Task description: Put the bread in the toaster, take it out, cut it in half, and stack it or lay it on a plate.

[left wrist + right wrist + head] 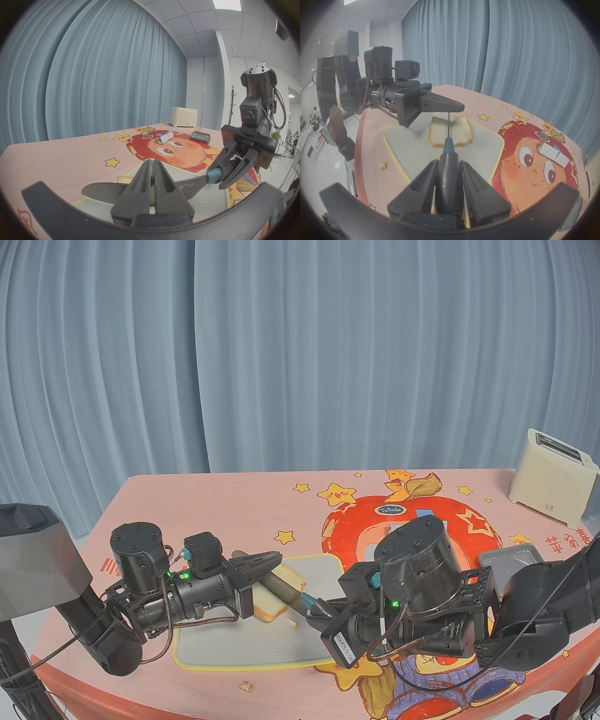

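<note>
Right tool (449, 162), clamped on the knife (100, 191) handle, holds the blade across the bread slice (460, 131); unless the closed left tool (459, 107) pins it, the slice may skid.

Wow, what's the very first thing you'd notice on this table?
A knife, held in the right gripper, is set across a slice of bread on the pale mat in the middle of the pink cartoon table. The left gripper, shut, sits close over the same slice from the other side. A cream toaster stands alone at the far right corner.
</note>
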